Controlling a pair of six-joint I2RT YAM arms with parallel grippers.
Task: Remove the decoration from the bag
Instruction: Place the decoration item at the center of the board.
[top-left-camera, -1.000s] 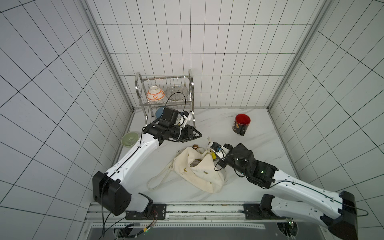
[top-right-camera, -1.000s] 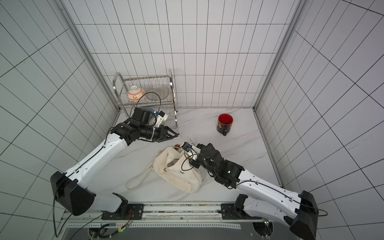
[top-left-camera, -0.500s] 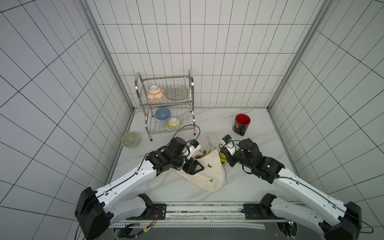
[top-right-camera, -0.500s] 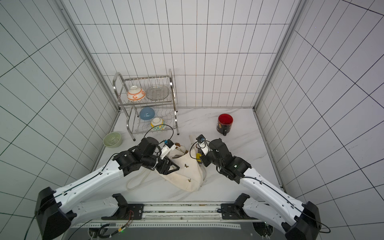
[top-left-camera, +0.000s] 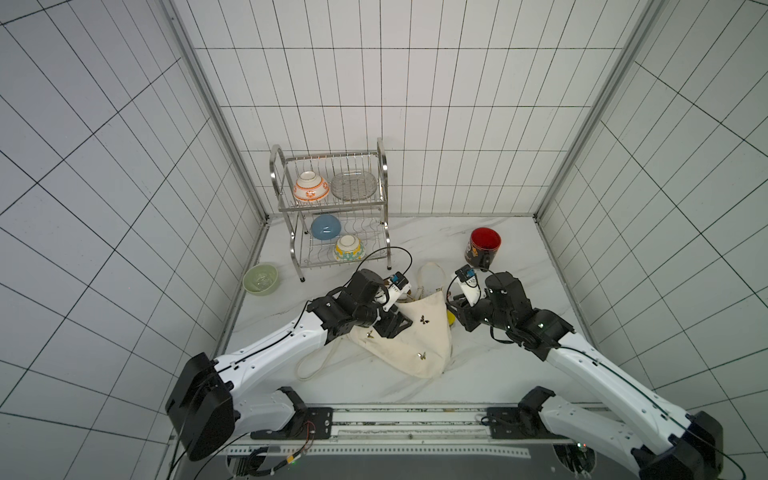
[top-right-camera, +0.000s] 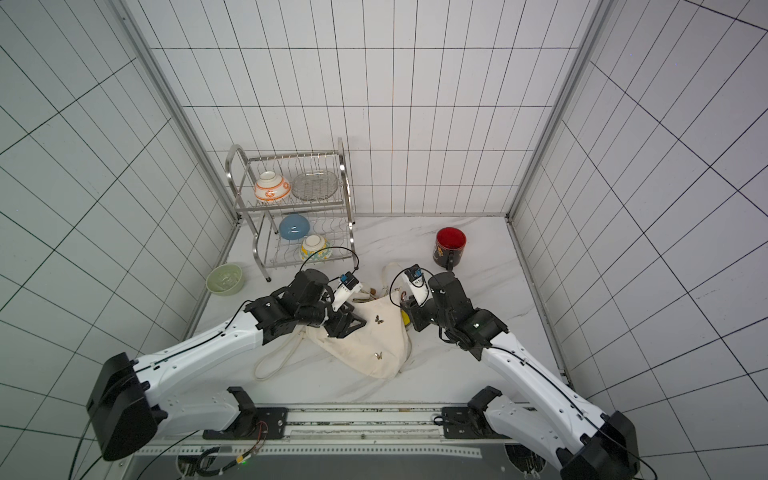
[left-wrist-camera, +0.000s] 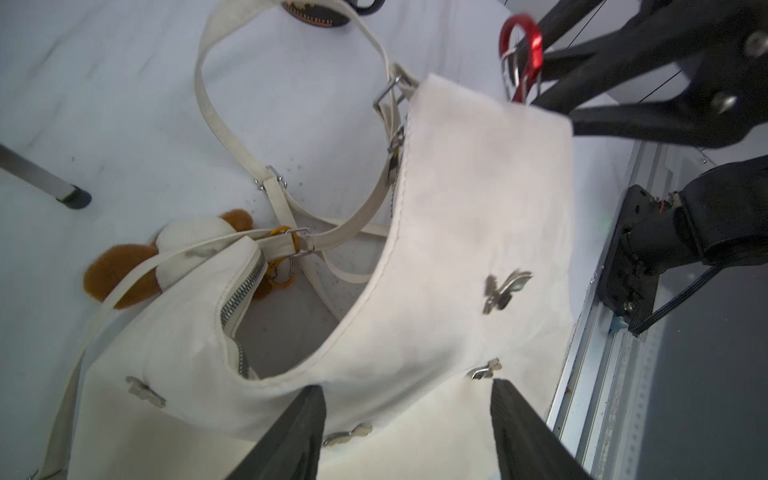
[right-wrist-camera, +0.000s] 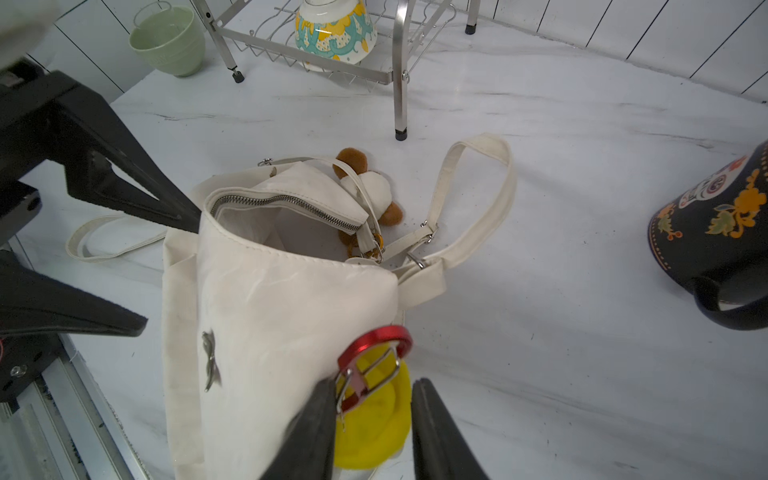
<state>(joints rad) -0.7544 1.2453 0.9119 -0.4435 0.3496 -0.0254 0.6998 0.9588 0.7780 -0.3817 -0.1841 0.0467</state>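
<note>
Both arms are at the bag (top-left-camera: 419, 332), slumped mid-frame on the bench (top-left-camera: 498, 365). Left end effector (left-wrist-camera: 407, 386) stands wide astride its fabric. Right end effector (right-wrist-camera: 374, 382), narrowly parted, grips nothing, with the red carabiner (right-wrist-camera: 374, 334) and yellow decoration (right-wrist-camera: 374, 432) at its tips. Best to pin the fabric first, then press the gate and unhook.

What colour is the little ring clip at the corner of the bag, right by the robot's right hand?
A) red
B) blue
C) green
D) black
A: in the right wrist view, the clip at the corner of the bag, right by the right hand, is shiny red.
</note>
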